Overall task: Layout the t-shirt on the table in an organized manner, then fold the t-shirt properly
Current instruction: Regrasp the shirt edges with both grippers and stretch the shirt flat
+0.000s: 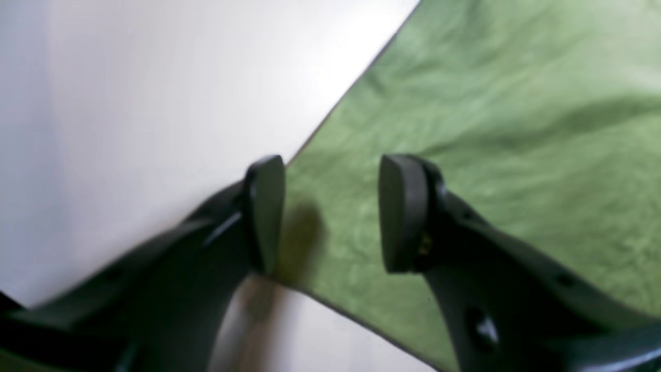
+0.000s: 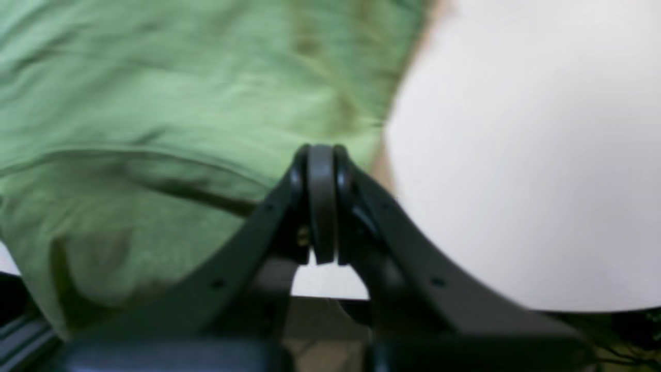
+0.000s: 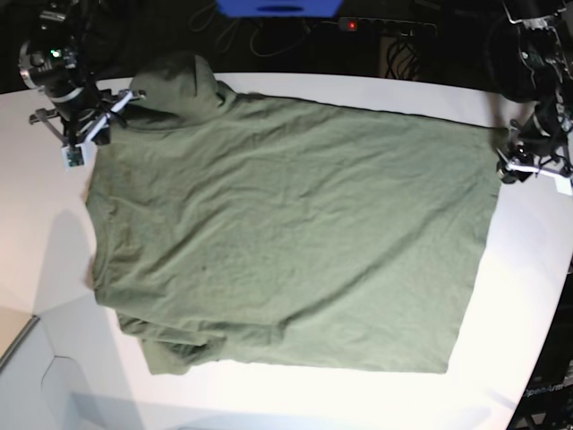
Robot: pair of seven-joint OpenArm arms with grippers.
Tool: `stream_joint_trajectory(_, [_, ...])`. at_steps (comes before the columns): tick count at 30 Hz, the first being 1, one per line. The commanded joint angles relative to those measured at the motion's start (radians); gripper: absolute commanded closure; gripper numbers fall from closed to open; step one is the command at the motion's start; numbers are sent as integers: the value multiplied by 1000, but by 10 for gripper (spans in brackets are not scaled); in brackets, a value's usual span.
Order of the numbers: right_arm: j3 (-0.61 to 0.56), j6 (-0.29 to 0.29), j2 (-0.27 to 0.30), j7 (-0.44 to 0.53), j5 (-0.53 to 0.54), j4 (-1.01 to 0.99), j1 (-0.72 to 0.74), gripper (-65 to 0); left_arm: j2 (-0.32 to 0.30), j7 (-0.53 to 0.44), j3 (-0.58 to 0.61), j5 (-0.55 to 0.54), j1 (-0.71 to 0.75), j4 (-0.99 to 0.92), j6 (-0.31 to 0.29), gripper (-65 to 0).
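Two arms flank the t-shirt (image 3: 286, 233) spread on the desk (image 3: 528, 296): left pincer (image 1: 330, 212) spread, right pincer (image 2: 321, 204) pressed together, empty.

The base view looks down from high; both wrist views look close at the t-shirt (image 3: 286, 233) edges.

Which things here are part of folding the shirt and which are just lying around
Part of the job:
olive-green cotton t-shirt
smooth white tabletop

Just lying about:
blue box behind the table
black power strip with red light
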Motion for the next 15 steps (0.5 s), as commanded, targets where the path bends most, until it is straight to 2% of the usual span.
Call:
stream_joint_trajectory(1, [-8,-1,10,31,8,12,24,0,-15,-7,-7,-10,-2,41,0,-297])
stream_joint_trajectory(6, [-89,-1,13,31,8,-32,91,0,-12,-18,-9,-10,28,148,0,-297])
stream_joint_trajectory(9, [-134,-1,13,31,8,-105,153,0,-10,-20,-4,-10,-9,150,0,-297])
stream_joint_trajectory(12, [-141,-1,13,31,8,-192,197,0,36,-18,-3,-2,-78,70,0,-297])
stream_joint_trajectory(15, [-141,-1,13,37,8,-264,205,0,53,-9,-1,-2,-120,-17,0,-297])
